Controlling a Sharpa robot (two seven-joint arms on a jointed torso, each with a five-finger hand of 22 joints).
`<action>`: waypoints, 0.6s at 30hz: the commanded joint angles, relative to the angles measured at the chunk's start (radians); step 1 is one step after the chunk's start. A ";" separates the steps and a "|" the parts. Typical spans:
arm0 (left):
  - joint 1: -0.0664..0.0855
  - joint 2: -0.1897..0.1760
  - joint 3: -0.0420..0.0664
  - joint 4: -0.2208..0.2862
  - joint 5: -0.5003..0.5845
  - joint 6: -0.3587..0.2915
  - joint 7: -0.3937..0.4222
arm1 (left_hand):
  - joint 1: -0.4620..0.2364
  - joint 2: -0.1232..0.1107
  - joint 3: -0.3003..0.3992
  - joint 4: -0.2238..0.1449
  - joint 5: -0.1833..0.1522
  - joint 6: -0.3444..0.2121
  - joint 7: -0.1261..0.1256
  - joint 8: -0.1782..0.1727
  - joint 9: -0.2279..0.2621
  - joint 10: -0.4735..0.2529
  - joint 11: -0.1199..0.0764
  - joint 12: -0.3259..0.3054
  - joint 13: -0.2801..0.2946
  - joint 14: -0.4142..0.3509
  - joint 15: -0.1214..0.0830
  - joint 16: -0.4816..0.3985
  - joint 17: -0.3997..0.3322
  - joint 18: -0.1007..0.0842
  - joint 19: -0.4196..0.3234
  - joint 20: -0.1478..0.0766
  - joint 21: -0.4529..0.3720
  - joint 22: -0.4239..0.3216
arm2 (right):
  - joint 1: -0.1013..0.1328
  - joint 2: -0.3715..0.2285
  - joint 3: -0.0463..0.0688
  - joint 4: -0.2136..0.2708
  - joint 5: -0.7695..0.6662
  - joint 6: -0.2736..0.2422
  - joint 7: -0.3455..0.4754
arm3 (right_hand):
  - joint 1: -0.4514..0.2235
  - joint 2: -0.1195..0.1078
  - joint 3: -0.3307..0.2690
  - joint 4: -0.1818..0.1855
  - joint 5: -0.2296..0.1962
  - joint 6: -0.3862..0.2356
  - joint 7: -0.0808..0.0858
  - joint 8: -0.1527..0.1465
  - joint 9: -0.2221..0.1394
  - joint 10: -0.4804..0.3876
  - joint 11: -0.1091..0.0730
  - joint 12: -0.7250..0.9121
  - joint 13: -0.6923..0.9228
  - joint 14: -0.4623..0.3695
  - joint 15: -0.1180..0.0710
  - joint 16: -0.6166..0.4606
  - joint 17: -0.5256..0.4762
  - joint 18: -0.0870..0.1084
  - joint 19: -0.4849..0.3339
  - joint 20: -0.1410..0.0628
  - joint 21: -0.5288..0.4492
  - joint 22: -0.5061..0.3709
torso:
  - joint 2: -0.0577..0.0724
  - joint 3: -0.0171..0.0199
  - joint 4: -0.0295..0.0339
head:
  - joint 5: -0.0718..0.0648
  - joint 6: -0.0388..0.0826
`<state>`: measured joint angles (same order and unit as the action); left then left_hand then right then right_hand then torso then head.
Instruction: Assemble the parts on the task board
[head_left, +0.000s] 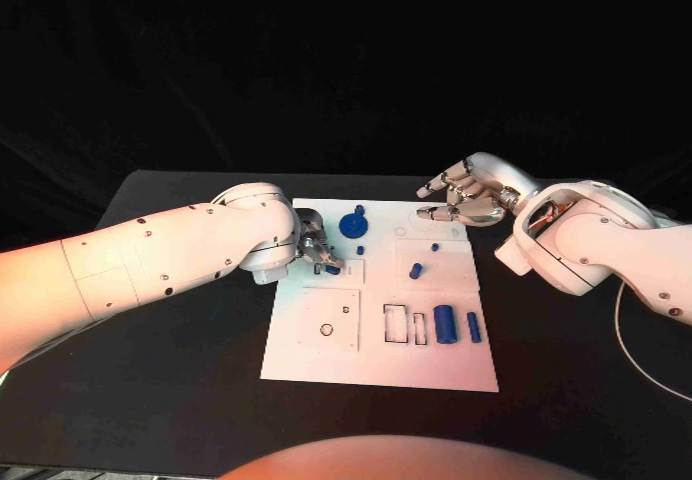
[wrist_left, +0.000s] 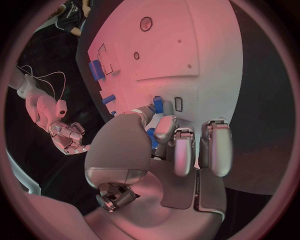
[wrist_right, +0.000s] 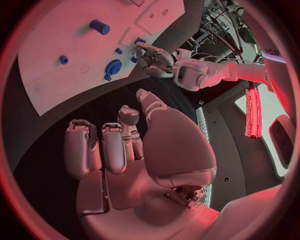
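Parts lie scattered on the white task board (head_left: 378, 362) in the middle of the black worktop (head_left: 173, 400). At its left edge the left hand (head_left: 315, 250) pinches a small blue part (head_left: 332, 268) between its fingertips. The right hand (head_left: 464, 200) hovers over the board's far right corner, fingers curled loosely, holding nothing. A blue round knob (head_left: 356, 224) stands near the far edge, a short peg (head_left: 415, 270) mid-board, and two cylinders (head_left: 446, 323) nearer the front right.
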<state>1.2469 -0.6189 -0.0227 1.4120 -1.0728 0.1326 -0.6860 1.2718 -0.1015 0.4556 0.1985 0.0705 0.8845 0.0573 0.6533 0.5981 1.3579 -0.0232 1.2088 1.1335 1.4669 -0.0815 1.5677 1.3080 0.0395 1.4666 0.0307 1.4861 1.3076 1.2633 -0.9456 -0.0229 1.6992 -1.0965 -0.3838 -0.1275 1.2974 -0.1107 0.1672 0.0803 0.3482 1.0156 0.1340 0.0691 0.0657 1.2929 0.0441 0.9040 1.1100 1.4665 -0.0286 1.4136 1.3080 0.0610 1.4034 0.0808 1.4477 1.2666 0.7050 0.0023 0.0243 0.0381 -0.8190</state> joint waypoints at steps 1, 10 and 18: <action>-0.008 0.000 -0.006 -0.001 -0.012 0.053 -0.047 | -0.003 0.005 0.182 -0.175 0.003 0.000 -0.007 0.001 0.002 0.006 0.000 0.001 0.000 0.104 0.003 0.003 0.263 -0.007 0.035 0.000 0.007 0.124 | -0.001 0.001 0.000 0.000 0.001 0.019 0.016 | -0.007 0.000 -0.001 0.006 0.005 0.010 0.000 0.003 0.001 0.001 0.000 -0.002 -0.001 0.055 0.000 -0.005 0.029 0.005 -0.006 -0.001 -0.005 -0.001 | 0.000 0.0000 -0.0007 | 0.001 0.000; -0.007 0.013 -0.006 -0.012 -0.005 0.042 -0.049 | -0.027 0.002 0.191 -0.169 0.002 0.005 -0.009 0.007 0.008 0.013 -0.001 0.009 0.009 0.104 0.002 0.003 0.263 -0.007 0.035 0.000 0.007 0.125 | -0.001 0.001 0.000 0.001 0.002 0.017 0.016 | -0.010 0.000 -0.002 0.008 0.006 0.010 0.000 0.003 0.001 -0.001 0.000 -0.006 -0.004 0.054 0.000 -0.007 0.027 0.006 -0.007 -0.001 -0.006 -0.003 | 0.000 0.0008 -0.0012 | 0.001 -0.002; -0.007 0.031 -0.007 -0.037 0.003 0.061 -0.063 | -0.098 -0.013 0.155 -0.134 -0.002 0.033 -0.025 0.022 0.018 0.023 -0.013 0.022 0.022 0.104 -0.006 0.003 0.263 -0.009 0.040 -0.005 0.012 0.135 | -0.001 0.000 0.000 0.002 0.003 0.017 0.017 | -0.011 -0.001 -0.003 0.010 0.006 0.009 0.000 0.003 0.001 -0.001 0.000 -0.006 -0.004 0.054 0.000 -0.008 0.026 0.006 -0.007 -0.001 -0.006 -0.004 | 0.000 0.0016 -0.0012 | 0.002 -0.003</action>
<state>1.2481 -0.5930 -0.0228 1.3804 -1.0780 0.1449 -0.6880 1.1793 -0.1135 0.5413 0.1375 0.0678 0.9043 0.0475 0.6709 0.6156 1.3763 -0.0341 1.2272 1.1543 1.4670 -0.0815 1.5678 1.3077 0.0395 1.4666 0.0307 1.4950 1.3075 1.2631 -0.9458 -0.0231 1.7000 -1.0924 -0.3783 -0.1209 1.2975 -0.1107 0.1645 0.0831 0.3482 1.0156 0.1340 0.0691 0.0657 1.2929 0.0441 0.9039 1.1067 1.4665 -0.0286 1.4096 1.3078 0.0611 1.4034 0.0808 1.4477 1.2641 0.7050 0.0032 0.0232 0.0390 -0.8219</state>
